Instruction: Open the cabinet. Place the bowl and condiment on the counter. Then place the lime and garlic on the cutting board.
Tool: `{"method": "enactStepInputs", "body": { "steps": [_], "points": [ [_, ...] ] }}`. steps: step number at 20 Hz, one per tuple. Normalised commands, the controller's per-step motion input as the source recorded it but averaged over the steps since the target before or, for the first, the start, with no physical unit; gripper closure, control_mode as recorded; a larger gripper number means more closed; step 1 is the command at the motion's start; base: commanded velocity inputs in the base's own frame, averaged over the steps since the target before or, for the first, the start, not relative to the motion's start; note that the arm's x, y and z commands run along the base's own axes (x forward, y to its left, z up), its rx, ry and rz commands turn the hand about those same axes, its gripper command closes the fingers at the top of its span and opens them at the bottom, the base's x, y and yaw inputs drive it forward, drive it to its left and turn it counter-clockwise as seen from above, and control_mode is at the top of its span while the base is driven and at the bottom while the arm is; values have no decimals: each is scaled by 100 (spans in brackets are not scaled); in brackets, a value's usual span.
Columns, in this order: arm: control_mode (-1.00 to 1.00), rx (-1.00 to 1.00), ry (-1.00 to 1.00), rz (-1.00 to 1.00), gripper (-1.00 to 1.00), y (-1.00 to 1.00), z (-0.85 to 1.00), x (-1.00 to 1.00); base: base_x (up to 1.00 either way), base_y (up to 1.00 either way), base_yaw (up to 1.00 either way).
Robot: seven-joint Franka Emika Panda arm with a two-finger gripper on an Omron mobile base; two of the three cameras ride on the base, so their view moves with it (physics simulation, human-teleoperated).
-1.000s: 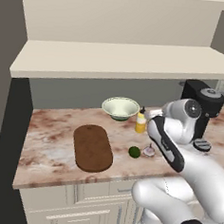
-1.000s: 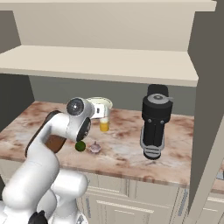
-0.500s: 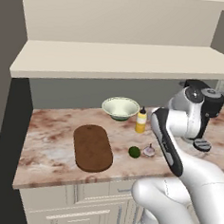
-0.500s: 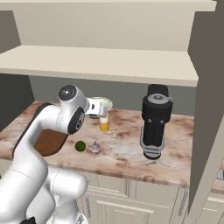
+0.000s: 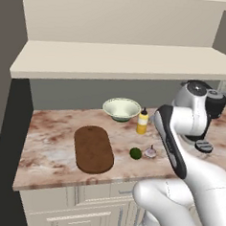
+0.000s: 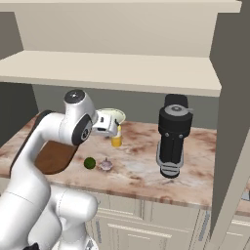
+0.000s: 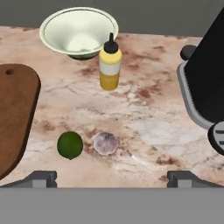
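Two steps looked done: the bowl (image 7: pixel 78 31) and condiment (image 7: pixel 110 64) stood toward the counter's (image 7: pixel 148 113) back edge, below the open cabinet (image 5: pixel 123 63). Lime (image 7: pixel 70 145) and garlic (image 7: pixel 106 143) lay just beside each other nearer the front edge (off the board (image 7: pixel 15 113), so unplaced). The gripper (image 7: pixel 109 178) hung above them, jaws spread wide, holding and touching nothing

Rising in a high bend, white jointed arm (image 6: pixel 46 141) folding forward, two-finger dark-tipped gripper (image 7: pixel 111 177) pointing steeply downward, jaws standing spread wide, gripping nothing.
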Motion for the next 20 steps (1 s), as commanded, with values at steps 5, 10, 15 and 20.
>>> {"method": "enactStepInputs", "body": {
  "steps": [5,10,15,20],
  "points": [
    [-100,0,2,0,-100,0,-27,-17,0,0,0],
    [-100,0,5,0,-100,0,-21,-22,0,0,0],
    [-100,0,7,0,-100,0,-20,-22,0,0,0],
    [-100,0,3,0,-100,0,-19,-6,0,0,0]
  ]
}}
